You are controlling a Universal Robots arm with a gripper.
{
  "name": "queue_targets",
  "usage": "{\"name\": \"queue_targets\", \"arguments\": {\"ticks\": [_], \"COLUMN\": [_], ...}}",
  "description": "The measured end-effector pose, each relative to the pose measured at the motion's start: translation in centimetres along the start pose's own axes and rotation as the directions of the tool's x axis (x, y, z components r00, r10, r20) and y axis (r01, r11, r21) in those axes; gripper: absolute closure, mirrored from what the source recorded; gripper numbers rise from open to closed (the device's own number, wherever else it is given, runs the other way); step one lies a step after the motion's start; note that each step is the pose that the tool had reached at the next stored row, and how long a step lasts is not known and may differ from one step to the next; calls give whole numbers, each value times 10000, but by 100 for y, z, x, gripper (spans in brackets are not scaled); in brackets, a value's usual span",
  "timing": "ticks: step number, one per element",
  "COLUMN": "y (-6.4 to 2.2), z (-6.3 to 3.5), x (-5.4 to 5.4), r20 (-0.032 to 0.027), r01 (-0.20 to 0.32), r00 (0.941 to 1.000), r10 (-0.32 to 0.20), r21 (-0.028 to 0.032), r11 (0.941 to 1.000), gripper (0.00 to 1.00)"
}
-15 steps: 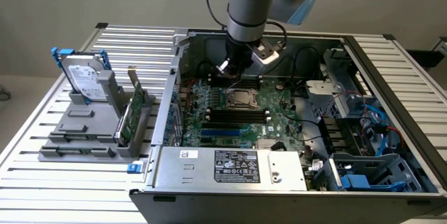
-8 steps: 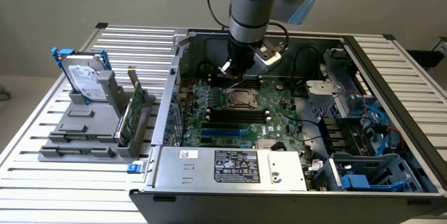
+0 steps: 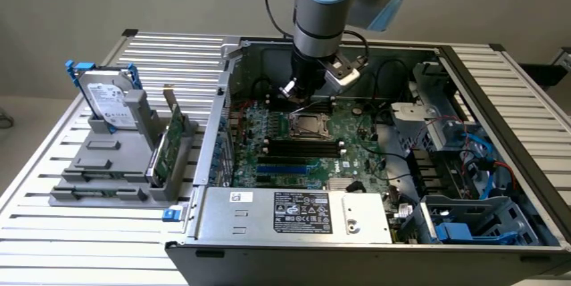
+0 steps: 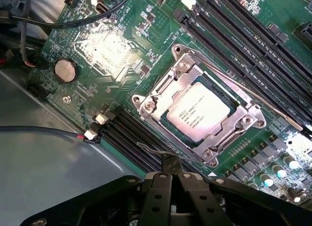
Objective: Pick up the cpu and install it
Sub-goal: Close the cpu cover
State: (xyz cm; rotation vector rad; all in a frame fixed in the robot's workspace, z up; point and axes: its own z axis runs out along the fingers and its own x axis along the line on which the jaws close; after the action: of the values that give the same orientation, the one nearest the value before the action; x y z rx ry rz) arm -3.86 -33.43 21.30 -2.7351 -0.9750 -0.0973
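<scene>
One step appears to be in hand: the seating of the cpu (image 4: 197, 111), which is seen lying flat inside the socket frame (image 4: 146, 105) on the motherboard (image 4: 112, 45), its silvery top showing through the frame's window. The gripper (image 4: 170, 162) is clenched with nothing held between its fingers. It is poised close above the board, just on the far side of the socket in the exterior view and apart from the chip. The placing is judged to be done; whether the thin retention lever (image 4: 253, 92) along the frame's edge is latched cannot quite be made out. Whatever move is made from here calls for a straight, steady path, since little room is left between the fingertips, the frame and the memory slots (image 4: 243, 55).

At the exterior view's left, a hard drive (image 3: 111, 102) is stood upright on a grey stand (image 3: 107, 166), with a green card (image 3: 174, 142) slotted on edge beside it, both well apart from the work. The open case (image 3: 216, 119) is placed next, its wall rising between stand and board. A dark cable (image 4: 39, 130) with white plugs is laid near the gripper and could be snagged. The power supply (image 3: 295, 212) is set at the near edge, and at the right a blue drive bay (image 3: 464, 229) is crowded by blue cables (image 3: 486, 152)
</scene>
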Motion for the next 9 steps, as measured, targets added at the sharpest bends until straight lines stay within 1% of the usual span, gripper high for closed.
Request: {"name": "queue_targets", "arguments": {"ticks": [9], "y": [31], "z": [33], "x": [25], "r20": [32], "r01": [100], "r00": [9999], "r10": [-100], "r21": [2], "r11": [9999], "gripper": [89]}}
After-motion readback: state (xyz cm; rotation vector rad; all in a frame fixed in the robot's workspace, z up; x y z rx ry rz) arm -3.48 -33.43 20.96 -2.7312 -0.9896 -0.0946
